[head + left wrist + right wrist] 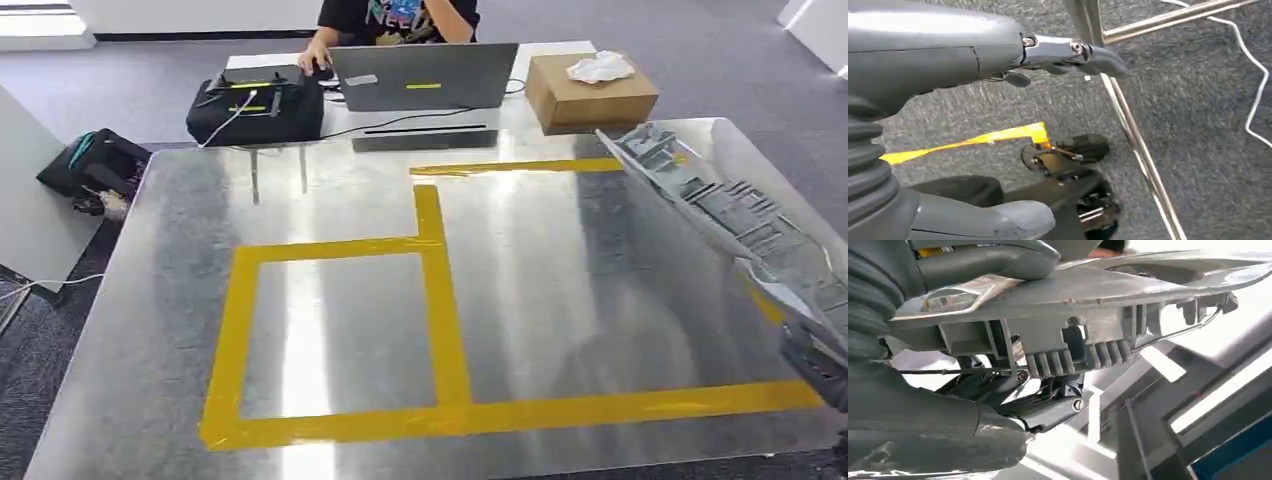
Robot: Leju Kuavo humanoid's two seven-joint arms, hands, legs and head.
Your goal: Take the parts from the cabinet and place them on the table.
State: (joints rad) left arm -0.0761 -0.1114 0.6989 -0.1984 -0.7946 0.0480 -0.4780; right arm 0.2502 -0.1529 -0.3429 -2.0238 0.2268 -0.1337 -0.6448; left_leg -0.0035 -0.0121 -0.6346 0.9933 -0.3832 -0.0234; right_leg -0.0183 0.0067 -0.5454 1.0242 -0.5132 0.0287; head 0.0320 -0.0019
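Above the table's [150,330] right edge we see the right hand [948,405] clamped on a grey part [730,215]; left hand [1058,55] hangs, fingers apart.

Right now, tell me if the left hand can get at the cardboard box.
Probably not. The left hand hangs low over the carpet by the table leg, and the cardboard box sits at the table's far right.

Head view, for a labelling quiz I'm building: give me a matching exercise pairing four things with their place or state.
Things:
1. grey part
2. cardboard box
3. laptop
4. black bag

Places or states:
A. far side, centre, in front of a person
B. far left corner of the steel table
C. held up in the right hand
D. far right, white crumpled thing on top

Pairs: 1-C, 2-D, 3-A, 4-B
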